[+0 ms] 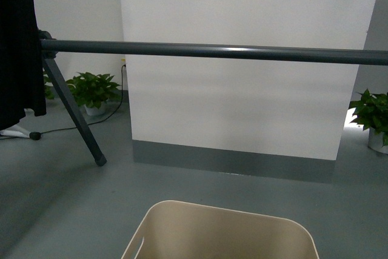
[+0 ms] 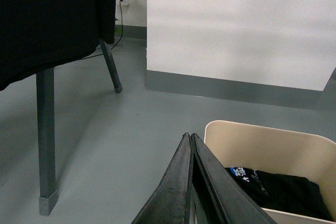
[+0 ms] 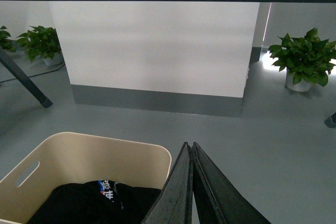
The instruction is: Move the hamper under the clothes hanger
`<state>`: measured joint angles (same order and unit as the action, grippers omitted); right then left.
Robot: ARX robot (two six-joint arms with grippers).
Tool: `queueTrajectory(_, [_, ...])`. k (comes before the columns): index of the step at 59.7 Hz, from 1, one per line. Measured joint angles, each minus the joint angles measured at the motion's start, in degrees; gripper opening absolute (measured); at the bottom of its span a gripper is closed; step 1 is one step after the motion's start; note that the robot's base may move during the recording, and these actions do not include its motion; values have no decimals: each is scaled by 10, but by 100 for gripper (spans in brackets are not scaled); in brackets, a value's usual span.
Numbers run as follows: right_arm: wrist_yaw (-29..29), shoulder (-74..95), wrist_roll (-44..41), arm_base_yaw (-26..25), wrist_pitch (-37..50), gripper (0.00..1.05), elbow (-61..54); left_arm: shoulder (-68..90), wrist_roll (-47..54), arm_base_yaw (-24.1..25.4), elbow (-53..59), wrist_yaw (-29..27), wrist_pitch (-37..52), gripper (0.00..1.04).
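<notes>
The hamper [image 1: 221, 232] looks like smooth matt beige plastic. The clothes hanger [image 1: 212, 51] is dark grey metal with a slight sheen. Black cloth [image 3: 89, 203] lies inside; the floor [image 1: 54, 204] is smooth grey.

Soft, even light fills my views; a glare streak rides the clothes hanger [image 1: 230, 51] bar; bright spill glows behind the right-hand plant [image 3: 302, 59]; my wrist pictures look slightly soft; shadows stay faint.

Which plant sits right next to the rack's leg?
The potted plant on the left stands by the wall just behind the clothes hanger's slanted leg. The other plant, at the far right, has no rack leg near it in the front view.
</notes>
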<state>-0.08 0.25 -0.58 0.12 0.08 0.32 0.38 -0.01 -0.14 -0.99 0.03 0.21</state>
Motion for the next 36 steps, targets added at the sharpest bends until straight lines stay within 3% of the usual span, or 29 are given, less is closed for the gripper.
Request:
queueTrajectory(5, [0,0,0,0,0,5,0,0,0,0,0,0,-1,10])
queueTrajectory(28, [0,0,0,0,0,89,0,-1,0,0,0,0,-1,96])
queueTrajectory(32, [0,0,0,0,0,99,0,-1,0,0,0,0,-1,99])
queueTrajectory(36, [0,0,0,0,0,97,0,-1,0,0,0,0,-1,98])
